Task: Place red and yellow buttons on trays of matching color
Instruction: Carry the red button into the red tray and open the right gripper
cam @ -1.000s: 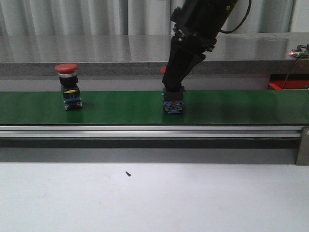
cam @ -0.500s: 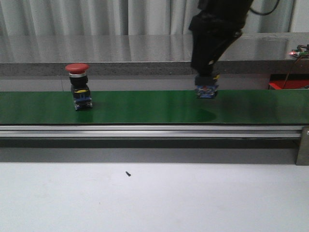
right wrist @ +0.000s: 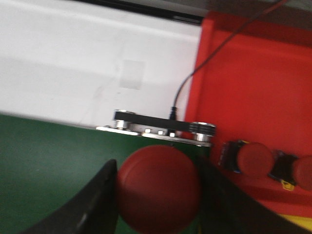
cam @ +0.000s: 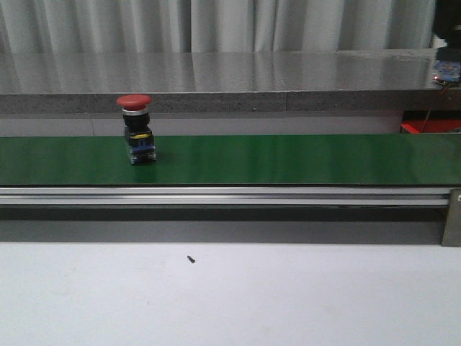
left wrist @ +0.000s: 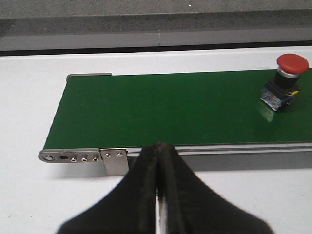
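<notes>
A red button (cam: 135, 137) with a black and blue base stands upright on the green belt (cam: 288, 158); it also shows as the red button (left wrist: 286, 80) in the left wrist view. My left gripper (left wrist: 158, 146) is shut and empty, on the near side of the belt's end, far from that button. My right gripper (right wrist: 158, 168) is shut on a second red button (right wrist: 158, 190), above the belt's end roller beside the red tray (right wrist: 253, 83). Two red buttons (right wrist: 253, 158) lie in that tray. In the front view only the held button's blue base (cam: 446, 70) shows at the right edge.
The belt's metal rail (cam: 216, 194) runs along its near side, with white tabletop (cam: 230, 295) in front. A grey ledge (cam: 216, 79) runs behind the belt. A black cable (right wrist: 183, 90) crosses the red tray's edge. A yellow strip (right wrist: 292, 224) shows beside the red tray.
My right gripper lifted its red button off the belt and carried it up and right to the frame's edge. The other red button rode the belt to the right.
</notes>
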Robot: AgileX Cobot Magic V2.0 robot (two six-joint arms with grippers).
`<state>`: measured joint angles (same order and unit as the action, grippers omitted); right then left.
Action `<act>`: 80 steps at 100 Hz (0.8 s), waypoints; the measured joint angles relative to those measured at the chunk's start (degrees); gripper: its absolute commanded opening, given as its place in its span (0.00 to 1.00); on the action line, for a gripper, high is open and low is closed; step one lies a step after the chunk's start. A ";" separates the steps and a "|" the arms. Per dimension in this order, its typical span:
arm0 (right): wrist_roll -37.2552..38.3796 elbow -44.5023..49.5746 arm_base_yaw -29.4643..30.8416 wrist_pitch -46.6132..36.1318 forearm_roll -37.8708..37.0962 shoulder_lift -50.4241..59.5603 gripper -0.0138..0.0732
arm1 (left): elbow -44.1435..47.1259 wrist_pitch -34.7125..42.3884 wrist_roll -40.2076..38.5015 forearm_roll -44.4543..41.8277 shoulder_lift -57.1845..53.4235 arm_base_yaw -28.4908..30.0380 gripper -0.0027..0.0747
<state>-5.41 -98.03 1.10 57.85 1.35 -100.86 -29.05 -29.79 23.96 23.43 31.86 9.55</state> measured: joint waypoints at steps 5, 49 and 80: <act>0.08 0.00 2.54 0.00 1.10 0.00 0.16 | 0.00 0.00 0.00 0.00 0.00 0.00 0.01; 0.26 -5.05 13.47 -3.90 5.51 -7.54 0.16 | 0.00 0.00 0.00 0.00 0.00 0.00 0.01; 0.26 -18.11 13.47 -2.68 6.05 -20.77 0.16 | 0.00 0.00 0.00 0.00 0.00 0.00 0.01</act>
<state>-5.15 -116.14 14.58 55.16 7.40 -121.63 -29.05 -29.79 23.96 23.43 31.86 9.55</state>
